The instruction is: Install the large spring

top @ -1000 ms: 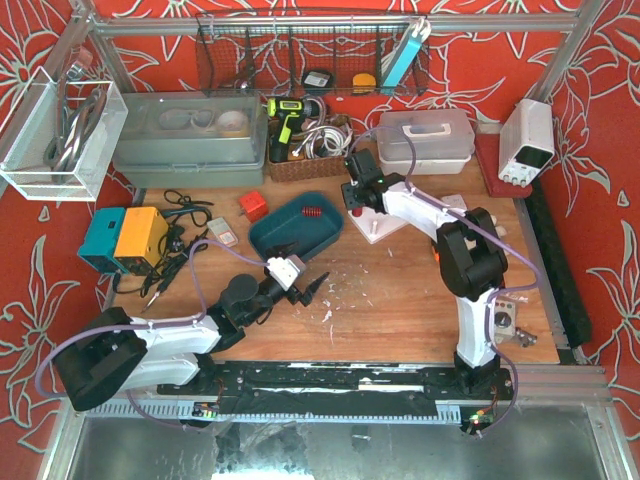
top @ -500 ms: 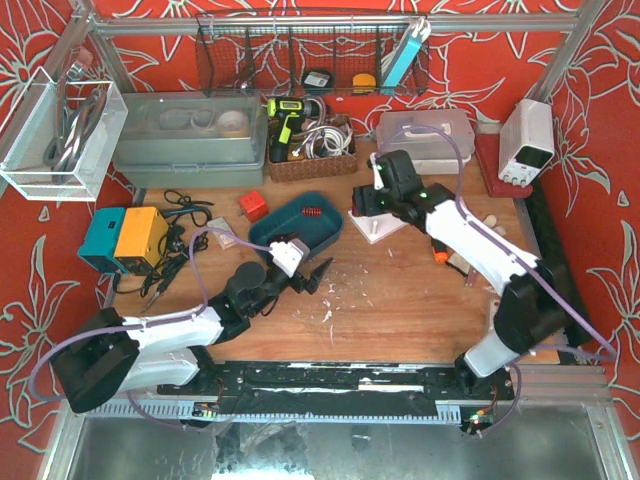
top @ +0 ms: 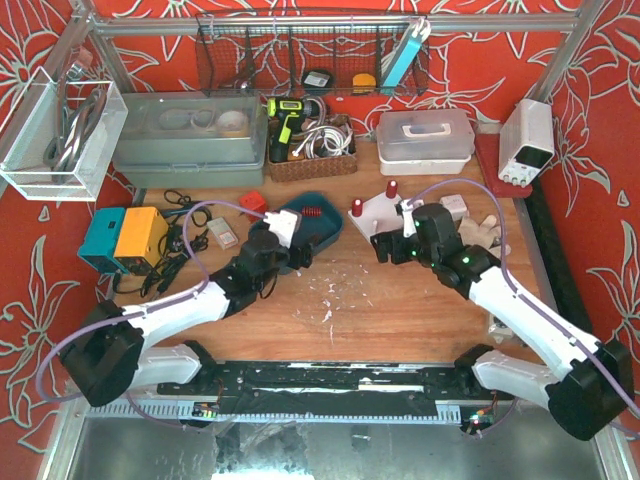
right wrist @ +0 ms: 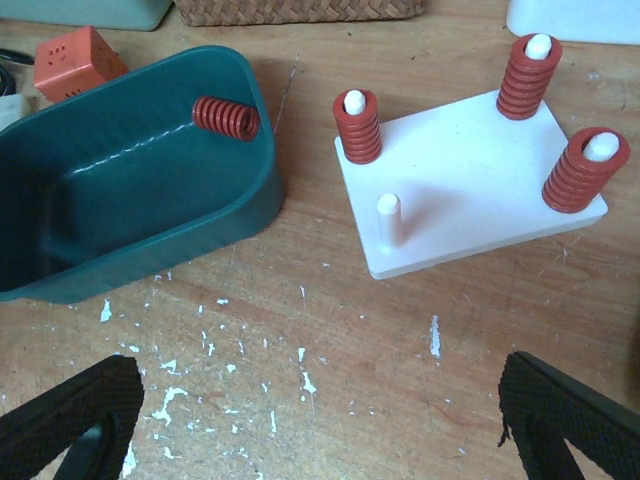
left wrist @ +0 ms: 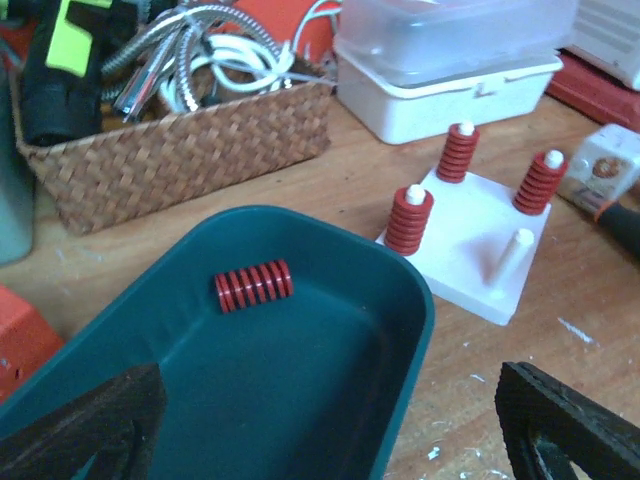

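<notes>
A loose red spring (left wrist: 253, 287) lies on its side in the teal tray (left wrist: 425, 310), near its far wall; the right wrist view shows the same spring (right wrist: 226, 117). Right of the tray stands the white peg plate (right wrist: 470, 190). Three of its pegs carry red springs and the near left peg (right wrist: 389, 217) is bare. My left gripper (top: 298, 252) hangs open over the tray's near end, its fingers (left wrist: 80, 420) wide apart and empty. My right gripper (top: 383, 247) is open and empty over bare wood just in front of the plate.
A wicker basket (left wrist: 170, 150) of cables and a white lidded box (left wrist: 450, 60) stand behind the tray and plate. An orange-red cube (right wrist: 75, 62) sits left of the tray. A glove (top: 485, 230) lies right of the plate. White flecks dot the wood.
My right gripper has opened and drawn back from the peg plate toward the near side. My left gripper has moved forward from the table's middle to the tray.
</notes>
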